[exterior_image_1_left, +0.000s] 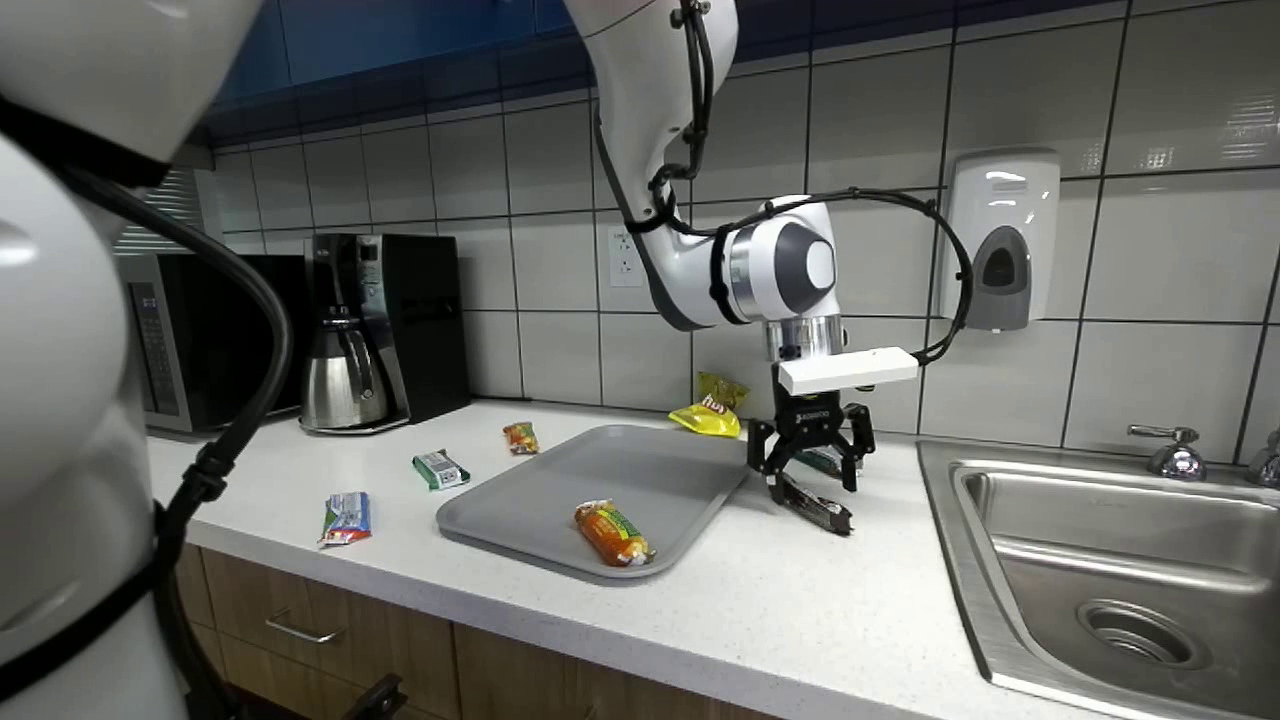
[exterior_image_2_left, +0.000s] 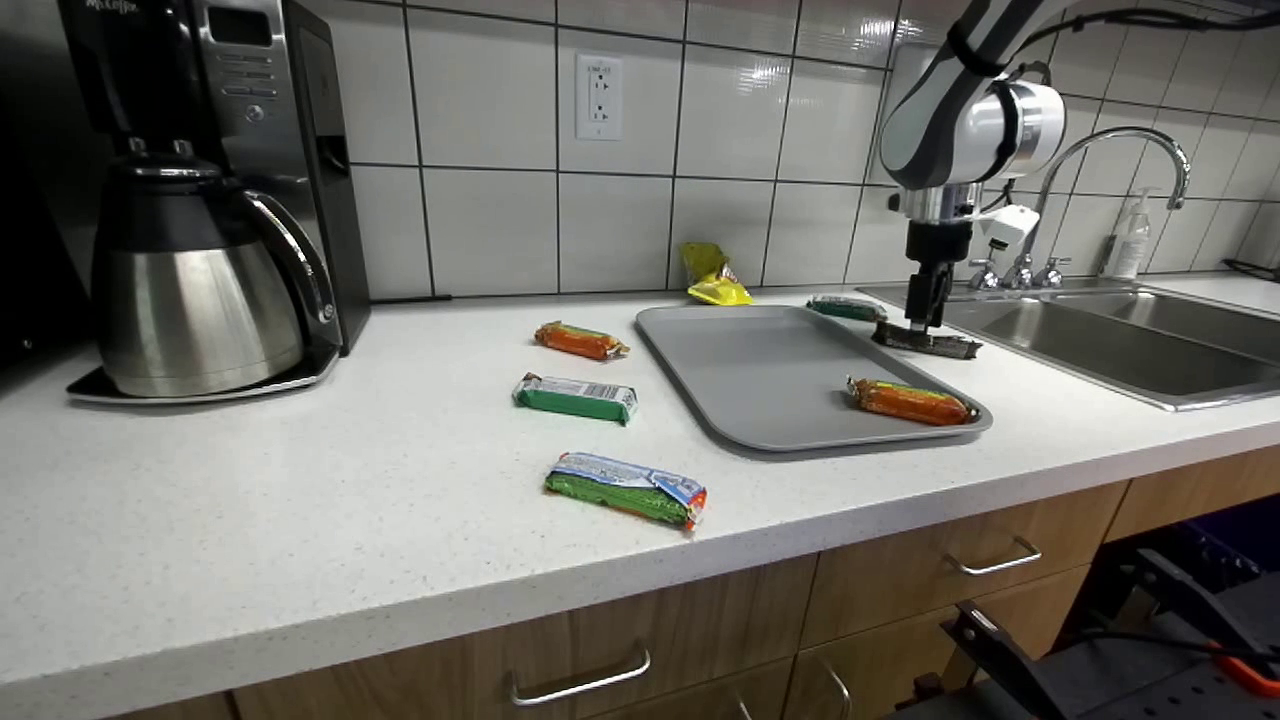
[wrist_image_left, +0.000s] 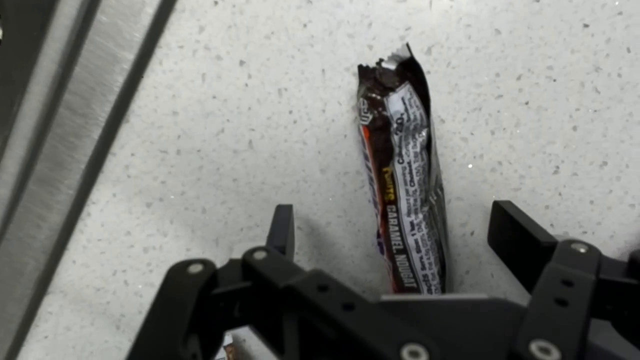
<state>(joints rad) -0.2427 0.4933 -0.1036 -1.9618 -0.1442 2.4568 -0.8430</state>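
My gripper (exterior_image_1_left: 812, 488) points down over the counter with its jaws wide apart. Between its fingers (wrist_image_left: 282, 230) in the wrist view lies a dark brown candy bar (wrist_image_left: 407, 185), with a visible gap on either side; its near end is hidden behind the gripper body. In both exterior views this dark bar (exterior_image_2_left: 955, 347) rests flat on the counter, right of the grey tray (exterior_image_1_left: 600, 460). An orange packet (exterior_image_1_left: 612, 535) lies on the tray near its front edge. Just behind the gripper is a dark green bar (exterior_image_2_left: 847, 308), partly hidden in an exterior view.
A metal sink (exterior_image_1_left: 950, 560) with a faucet (exterior_image_2_left: 1110, 140) borders the right side. A yellow bag (exterior_image_2_left: 715, 280) leans by the wall. Left of the tray lie a green-white packet (exterior_image_2_left: 576, 397), a blue-green packet (exterior_image_2_left: 627, 490) and another orange packet (exterior_image_2_left: 580, 341). A coffee maker (exterior_image_1_left: 425, 320) stands further left.
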